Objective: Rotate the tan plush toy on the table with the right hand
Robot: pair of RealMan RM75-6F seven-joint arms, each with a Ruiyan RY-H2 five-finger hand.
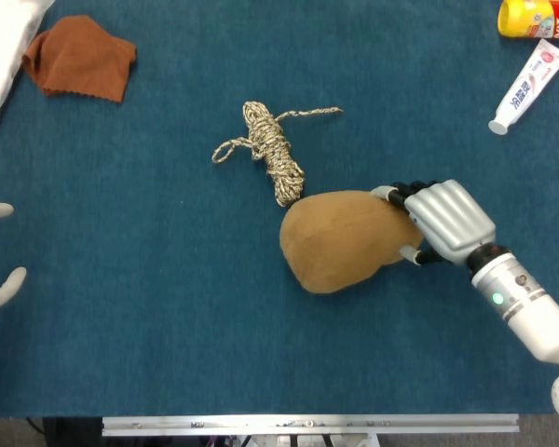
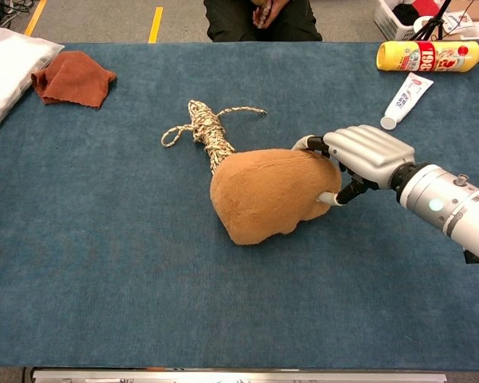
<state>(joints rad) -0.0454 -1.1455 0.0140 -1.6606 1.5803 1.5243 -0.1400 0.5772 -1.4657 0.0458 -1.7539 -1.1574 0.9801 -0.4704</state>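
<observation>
The tan plush toy [image 1: 345, 240] [image 2: 267, 195] lies near the middle of the blue table, its long side running left to right. My right hand [image 1: 443, 222] [image 2: 366, 153] grips its right end, with fingers curled over the far top edge and the thumb pressed into the near side. Only two pale fingertips of my left hand [image 1: 7, 282] show, at the left edge of the head view; they are spread apart, hold nothing and are far from the toy.
A coiled rope [image 1: 270, 149] [image 2: 207, 132] lies just beyond the toy's far left side. A brown cloth [image 1: 79, 58] and a white cloth [image 2: 8, 68] sit far left. A toothpaste tube [image 1: 529, 86] and a yellow bottle [image 2: 427, 56] lie far right.
</observation>
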